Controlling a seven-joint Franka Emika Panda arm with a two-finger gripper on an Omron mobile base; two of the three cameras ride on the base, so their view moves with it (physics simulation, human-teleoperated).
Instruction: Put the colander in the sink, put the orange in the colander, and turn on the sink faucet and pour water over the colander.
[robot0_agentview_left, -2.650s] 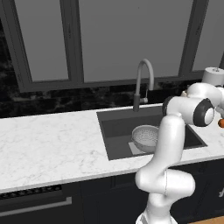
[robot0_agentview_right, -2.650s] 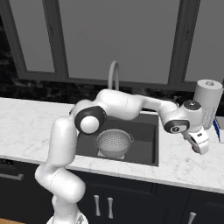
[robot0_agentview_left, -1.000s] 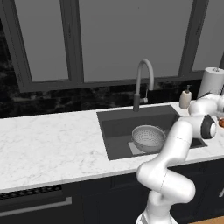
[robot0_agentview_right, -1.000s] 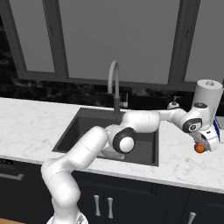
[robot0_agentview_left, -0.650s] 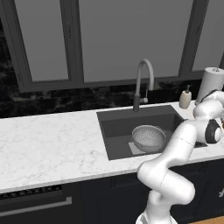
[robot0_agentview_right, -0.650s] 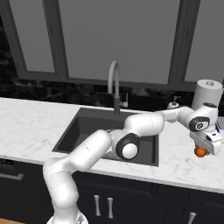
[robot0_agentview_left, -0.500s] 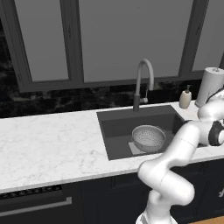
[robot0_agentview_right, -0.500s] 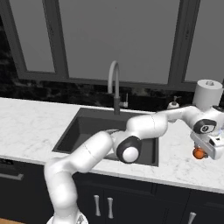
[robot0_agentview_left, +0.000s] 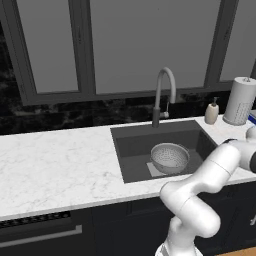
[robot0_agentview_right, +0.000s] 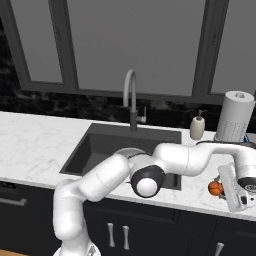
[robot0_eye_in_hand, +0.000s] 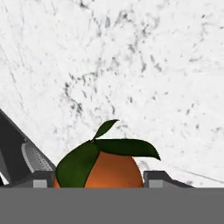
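The orange (robot0_agentview_right: 215, 188) with its green leaves (robot0_eye_in_hand: 105, 168) is held in my gripper above the white marble counter right of the sink (robot0_agentview_left: 135, 150), close to the counter's front edge. My gripper (robot0_eye_in_hand: 100, 180) is closed, and its dark fingertips (robot0_eye_in_hand: 41, 179) stand on either side of the fruit, against its flanks. From the right base, the white hand (robot0_agentview_right: 234, 190) hangs just right of the orange. The silver perforated colander (robot0_agentview_left: 170, 157) sits upright on the sink floor. The grey gooseneck sink faucet (robot0_agentview_left: 162, 95) rises behind the basin; no water runs from it.
A white soap-pump bottle (robot0_agentview_right: 197, 126) and a paper towel roll (robot0_agentview_right: 234, 117) stand at the back right of the counter. My arm's elbow (robot0_agentview_right: 145, 180) stretches across the front of the sink (robot0_agentview_right: 100, 145). Dark windows line the back wall.
The arm has swung further right and lowered, carrying the gripped orange along. The colander has stayed in place.
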